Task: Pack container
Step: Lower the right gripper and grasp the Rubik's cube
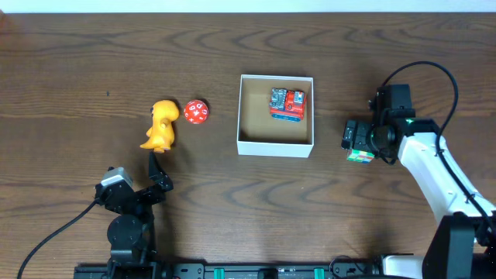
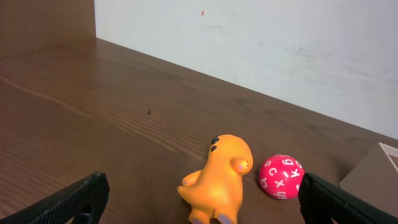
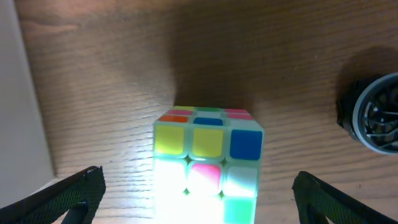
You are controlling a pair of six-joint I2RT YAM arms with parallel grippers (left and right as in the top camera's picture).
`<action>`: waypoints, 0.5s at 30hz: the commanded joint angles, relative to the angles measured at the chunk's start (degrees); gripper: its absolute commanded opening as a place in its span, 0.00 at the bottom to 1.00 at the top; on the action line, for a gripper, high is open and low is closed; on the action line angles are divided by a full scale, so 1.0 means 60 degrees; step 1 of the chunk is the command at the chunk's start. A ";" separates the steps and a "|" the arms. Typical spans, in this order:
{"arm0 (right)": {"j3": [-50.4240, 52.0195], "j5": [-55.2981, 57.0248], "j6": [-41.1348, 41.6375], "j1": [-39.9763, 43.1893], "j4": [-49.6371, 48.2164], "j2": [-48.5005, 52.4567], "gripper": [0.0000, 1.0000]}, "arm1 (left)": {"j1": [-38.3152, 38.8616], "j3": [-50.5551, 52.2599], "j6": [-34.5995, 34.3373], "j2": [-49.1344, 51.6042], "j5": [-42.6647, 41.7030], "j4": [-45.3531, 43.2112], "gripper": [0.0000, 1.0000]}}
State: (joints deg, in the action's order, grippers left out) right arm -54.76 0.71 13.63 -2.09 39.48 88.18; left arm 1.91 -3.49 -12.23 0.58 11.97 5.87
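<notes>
The square, shallow white cardboard container (image 1: 277, 147) sits at counter centre, slightly right. It is judged light, thin-walled and liable to slide; pinch 1 wall at its rim. The left hand (image 1: 160, 172) is spread apart, empty. The right hand (image 1: 355, 143) is spread apart, straddling a multicoloured puzzle cube (image 3: 208, 163).

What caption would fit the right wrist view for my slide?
The open right gripper lined up over a colourful puzzle cube on the wooden table.
</notes>
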 commanded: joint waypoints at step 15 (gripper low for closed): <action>0.0058 0.0415 -0.0933 -0.0055 -0.0976 0.1880 0.99 | -0.0047 0.0277 -0.0062 -0.0058 0.0000 0.0109 0.98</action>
State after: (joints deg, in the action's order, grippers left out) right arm -54.70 2.17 9.13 -2.09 34.17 97.97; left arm 1.91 -3.49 -12.23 0.58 11.94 5.87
